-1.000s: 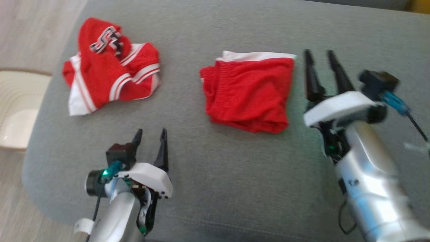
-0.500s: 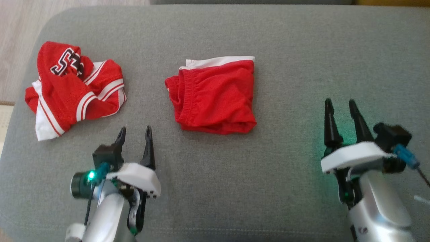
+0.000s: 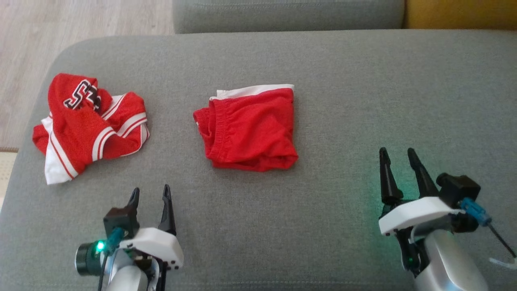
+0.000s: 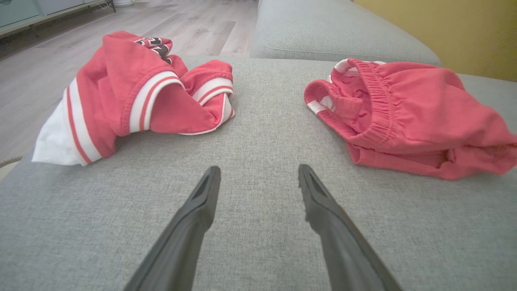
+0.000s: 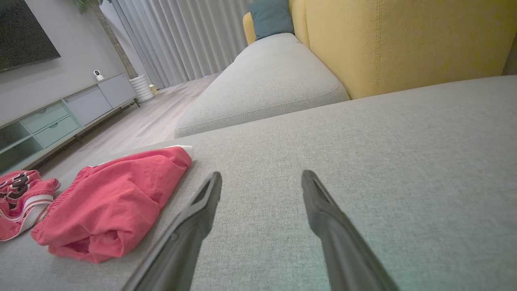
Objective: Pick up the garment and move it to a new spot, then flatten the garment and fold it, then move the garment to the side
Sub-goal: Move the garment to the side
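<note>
Left tool [image 3: 150, 189] and right tool [image 3: 396, 150] spread wide, empty, apart from red shorts [image 3: 248, 129].

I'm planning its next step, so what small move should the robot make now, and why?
Probably ease the left gripper forward and leftward toward the crumpled jersey. It lies bunched on the grey cushion, nearest that gripper, while the red shorts already look folded. Both the left and the right gripper stand open, holding nothing.
</note>
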Available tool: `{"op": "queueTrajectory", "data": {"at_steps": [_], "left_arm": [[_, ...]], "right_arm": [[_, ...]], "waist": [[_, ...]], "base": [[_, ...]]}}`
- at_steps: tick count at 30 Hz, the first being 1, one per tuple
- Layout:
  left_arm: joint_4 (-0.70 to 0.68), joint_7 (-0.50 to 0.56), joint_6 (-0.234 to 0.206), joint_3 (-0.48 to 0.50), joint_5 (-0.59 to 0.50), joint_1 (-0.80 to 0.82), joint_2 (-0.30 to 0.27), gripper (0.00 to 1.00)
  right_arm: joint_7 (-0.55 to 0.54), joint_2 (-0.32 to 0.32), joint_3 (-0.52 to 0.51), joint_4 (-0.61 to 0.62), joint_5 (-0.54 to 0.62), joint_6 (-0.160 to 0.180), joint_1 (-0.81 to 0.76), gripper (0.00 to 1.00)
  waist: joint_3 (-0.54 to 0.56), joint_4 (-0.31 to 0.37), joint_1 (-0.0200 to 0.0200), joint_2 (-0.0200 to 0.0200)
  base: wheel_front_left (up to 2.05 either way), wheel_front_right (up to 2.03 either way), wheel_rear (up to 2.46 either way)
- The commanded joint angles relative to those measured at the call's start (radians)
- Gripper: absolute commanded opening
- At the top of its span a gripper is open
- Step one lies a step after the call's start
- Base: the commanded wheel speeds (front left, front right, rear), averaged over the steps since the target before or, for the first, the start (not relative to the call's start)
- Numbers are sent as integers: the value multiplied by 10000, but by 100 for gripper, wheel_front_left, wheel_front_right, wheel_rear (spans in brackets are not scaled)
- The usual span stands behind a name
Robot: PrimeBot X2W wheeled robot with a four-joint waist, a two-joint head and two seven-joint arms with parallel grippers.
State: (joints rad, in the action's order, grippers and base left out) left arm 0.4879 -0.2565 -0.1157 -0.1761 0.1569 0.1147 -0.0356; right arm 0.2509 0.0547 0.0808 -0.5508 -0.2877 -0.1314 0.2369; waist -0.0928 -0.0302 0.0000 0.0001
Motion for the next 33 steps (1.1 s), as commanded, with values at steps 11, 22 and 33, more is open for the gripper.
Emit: {"op": "queueTrajectory", "data": {"at_steps": [11,22,33], "left_arm": [[-540,-53,-17,323,-24,31,-147,100],[-657,-53,56,-254,214,456,-147,100],[-667,-53,146,-586,257,564,-147,100]], "right_arm": [[108,-45,475,269,50,7,137,100],[108,-45,1213,-566,586,7,1610,100],[109,-45,1334,-2483,901,7,3184,100]], "waist": [[-204,-174,0,-1],[-1096,-1548,0,-1],[-1492,-2672,0,-1]], "base": [[0,0,0],[0,0,0],[0,0,0]]}}
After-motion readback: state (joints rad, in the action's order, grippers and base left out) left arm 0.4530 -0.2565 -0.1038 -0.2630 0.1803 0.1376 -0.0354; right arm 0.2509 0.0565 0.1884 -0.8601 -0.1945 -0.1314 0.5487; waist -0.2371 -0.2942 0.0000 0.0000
